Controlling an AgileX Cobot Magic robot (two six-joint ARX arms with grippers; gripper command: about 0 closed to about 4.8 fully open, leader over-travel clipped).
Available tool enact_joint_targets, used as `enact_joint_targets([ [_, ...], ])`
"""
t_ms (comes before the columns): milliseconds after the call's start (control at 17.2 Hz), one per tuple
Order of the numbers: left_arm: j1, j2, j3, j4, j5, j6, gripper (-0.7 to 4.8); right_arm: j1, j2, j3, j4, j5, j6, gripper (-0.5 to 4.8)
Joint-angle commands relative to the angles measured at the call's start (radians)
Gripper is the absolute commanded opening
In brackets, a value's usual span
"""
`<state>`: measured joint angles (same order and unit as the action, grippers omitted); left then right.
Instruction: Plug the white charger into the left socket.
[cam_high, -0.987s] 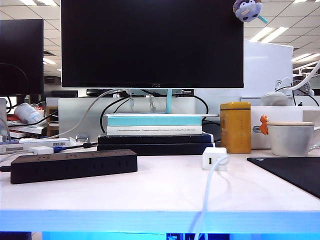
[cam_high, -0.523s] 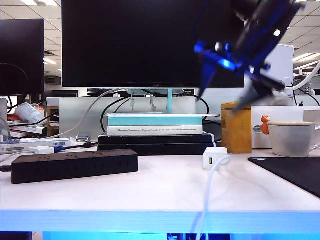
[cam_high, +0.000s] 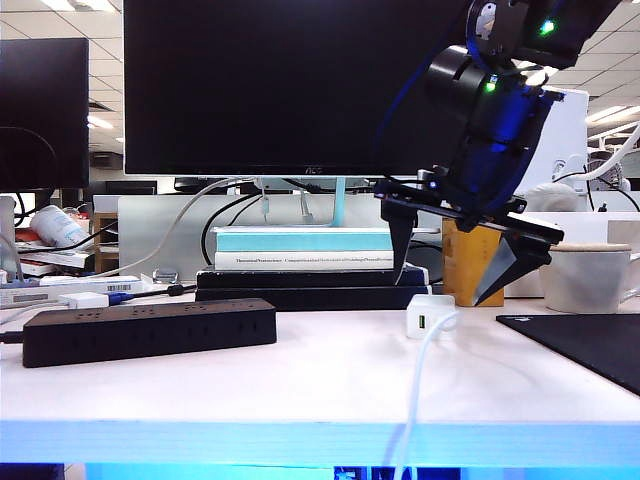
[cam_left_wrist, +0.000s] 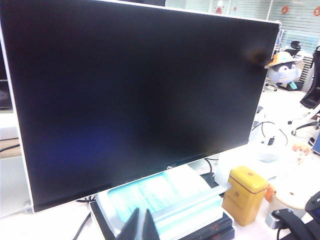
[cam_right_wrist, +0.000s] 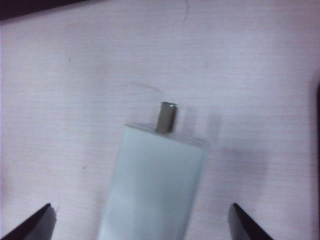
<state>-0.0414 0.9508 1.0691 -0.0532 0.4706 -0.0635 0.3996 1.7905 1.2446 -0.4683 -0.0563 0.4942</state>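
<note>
The white charger (cam_high: 430, 315) stands on the white table, its thin cable (cam_high: 412, 400) running over the front edge. My right gripper (cam_high: 447, 282) hangs just above it, open wide, one finger on either side and touching nothing. In the right wrist view the charger (cam_right_wrist: 155, 185) with a metal prong (cam_right_wrist: 166, 117) lies between the two spread fingertips (cam_right_wrist: 36, 225). The black power strip (cam_high: 148, 330) lies at the left; the left socket (cam_high: 80, 315) is on its top face, its slots not discernible. My left gripper (cam_left_wrist: 141, 222) is shut and empty, up in front of the monitor.
A large monitor (cam_high: 300, 85) stands on a stack of books (cam_high: 310, 262) behind the charger. A yellow tin (cam_high: 470, 255) and a white cup (cam_high: 585, 275) stand at the back right, a black mat (cam_high: 590, 345) at the right. A flat white box (cam_high: 85, 299) lies behind the strip.
My right arm has come in from the upper right and dropped down over the charger with its jaws open. Charger and power strip have not moved.
</note>
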Motion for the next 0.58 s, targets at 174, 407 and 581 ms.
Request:
enact_joint_targets([
  [174,0.0,-0.003,0.005,0.01,0.005,0.003,-0.05,0.002,0.039,0.008,0.016,-0.008,0.003,4.79],
  [407,0.001,-0.003,0.005,0.01,0.005,0.003,-0.05,0.002,0.069,0.014,-0.002,-0.022,0.003,3.02],
  [581,0.001,-0.003,0.005,0.006,0.005,0.003,-0.05,0.001,0.069,0.015,0.01,-0.079,0.003,2.24],
])
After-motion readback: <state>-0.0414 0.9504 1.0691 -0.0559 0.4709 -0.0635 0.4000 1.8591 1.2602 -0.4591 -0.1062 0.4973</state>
